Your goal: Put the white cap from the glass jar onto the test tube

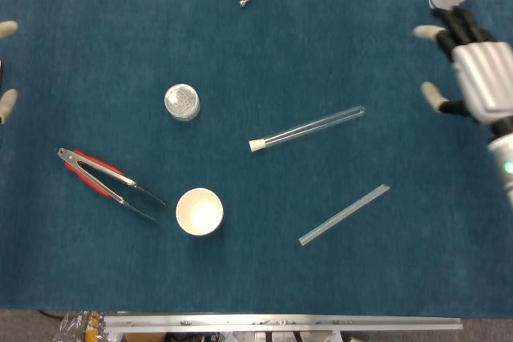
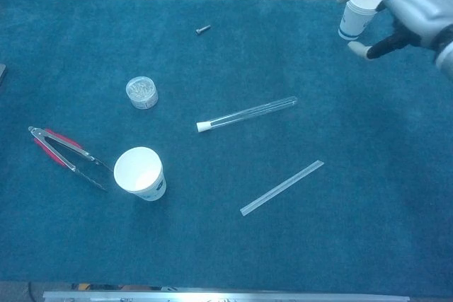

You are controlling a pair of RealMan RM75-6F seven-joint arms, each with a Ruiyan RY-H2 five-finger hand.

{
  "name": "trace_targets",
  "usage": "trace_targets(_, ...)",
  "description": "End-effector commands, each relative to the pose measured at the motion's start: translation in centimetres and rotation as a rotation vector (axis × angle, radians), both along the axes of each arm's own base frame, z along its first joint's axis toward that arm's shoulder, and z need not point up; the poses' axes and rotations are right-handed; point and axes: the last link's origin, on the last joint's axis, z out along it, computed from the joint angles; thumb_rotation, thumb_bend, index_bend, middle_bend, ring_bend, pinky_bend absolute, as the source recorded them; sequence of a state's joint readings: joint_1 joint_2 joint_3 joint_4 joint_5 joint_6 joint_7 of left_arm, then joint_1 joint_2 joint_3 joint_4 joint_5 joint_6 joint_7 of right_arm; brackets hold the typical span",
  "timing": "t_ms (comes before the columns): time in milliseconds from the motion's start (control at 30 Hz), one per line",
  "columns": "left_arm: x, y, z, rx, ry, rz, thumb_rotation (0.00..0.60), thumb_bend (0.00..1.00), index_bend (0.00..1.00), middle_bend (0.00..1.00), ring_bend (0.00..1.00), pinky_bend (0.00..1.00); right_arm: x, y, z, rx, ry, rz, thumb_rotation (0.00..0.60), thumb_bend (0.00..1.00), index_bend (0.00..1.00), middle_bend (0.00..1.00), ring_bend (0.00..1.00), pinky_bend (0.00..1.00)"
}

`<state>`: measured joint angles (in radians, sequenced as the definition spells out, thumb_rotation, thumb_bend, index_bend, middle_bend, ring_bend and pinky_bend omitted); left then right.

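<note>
White cap point(image 1: 256, 146) plugs test tube point(image 1: 309, 128); left hand point(image 1: 5, 66) mostly cropped.

We see the test tube point(image 1: 309, 129) lying free at the centre of the blue table point(image 1: 264, 46), its white cap point(image 1: 256, 146) on the end toward eight o'clock. At three o'clock our right hand point(image 1: 473, 74) hovers with fingers apart, holding nothing. At nine o'clock only fingertips of our left hand point(image 1: 5, 70) show. The glass jar point(image 1: 182, 102) stands toward ten o'clock.
</note>
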<state>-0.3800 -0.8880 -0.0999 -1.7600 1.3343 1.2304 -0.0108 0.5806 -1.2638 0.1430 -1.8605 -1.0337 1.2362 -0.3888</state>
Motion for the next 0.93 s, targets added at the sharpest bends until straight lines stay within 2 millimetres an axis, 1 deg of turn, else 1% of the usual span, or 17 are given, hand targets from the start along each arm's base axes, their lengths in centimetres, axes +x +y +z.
trace_targets(33,-1.2,-1.0,-0.3,0.023,0.040,-0.002,0.600,0.32,0.17,0.05,0.00,0.02,-1.5,2.0,2.1,-0.032,0.010,-0.010,0.600,0.29,0.24,0.13,0.05,0.25)
trace_targets(100,-1.8,-1.6,-0.4,0.033,0.057,0.001,0.600,0.32,0.17,0.05,0.00,0.02,-2.1,3.0,3.0,-0.048,0.019,-0.014,0.600,0.29,0.24,0.13,0.05,0.25)
trace_targets(267,-3.1,-3.5,-0.7,0.067,0.061,0.022,0.599,0.32,0.17,0.05,0.00,0.02,-3.7,6.4,5.3,-0.092,0.022,-0.041,0.600,0.29,0.24,0.13,0.05,0.25)
trace_targets(400,-3.9,-5.1,-0.6,0.078,0.065,0.046,0.595,0.32,0.17,0.05,0.00,0.02,-5.0,8.8,6.4,-0.111,0.031,-0.079,0.600,0.29,0.24,0.13,0.05,0.25)
trace_targets(500,-4.3,-6.4,-0.5,0.090,0.080,0.053,0.591,0.32,0.17,0.05,0.00,0.02,-5.8,10.3,7.2,-0.134,0.025,-0.107,0.600,0.29,0.24,0.13,0.05,0.25)
trace_targets(600,-4.5,-7.4,-0.4,0.095,0.083,0.064,0.587,0.32,0.17,0.05,0.00,0.02,-6.3,11.4,8.0,-0.159,0.028,-0.122,0.600,0.29,0.24,0.13,0.05,0.25)
trace_targets(733,-4.5,-8.1,-0.4,0.101,0.068,0.072,0.585,0.32,0.17,0.05,0.00,0.02,-6.5,12.0,8.8,-0.184,0.025,-0.132,0.600,0.29,0.24,0.13,0.05,0.25)
trace_targets(933,-4.8,-8.7,-0.2,0.100,0.071,0.084,0.581,0.32,0.17,0.05,0.00,0.02,-6.6,12.5,8.9,-0.189,0.017,-0.139,0.600,0.29,0.24,0.13,0.05,0.25)
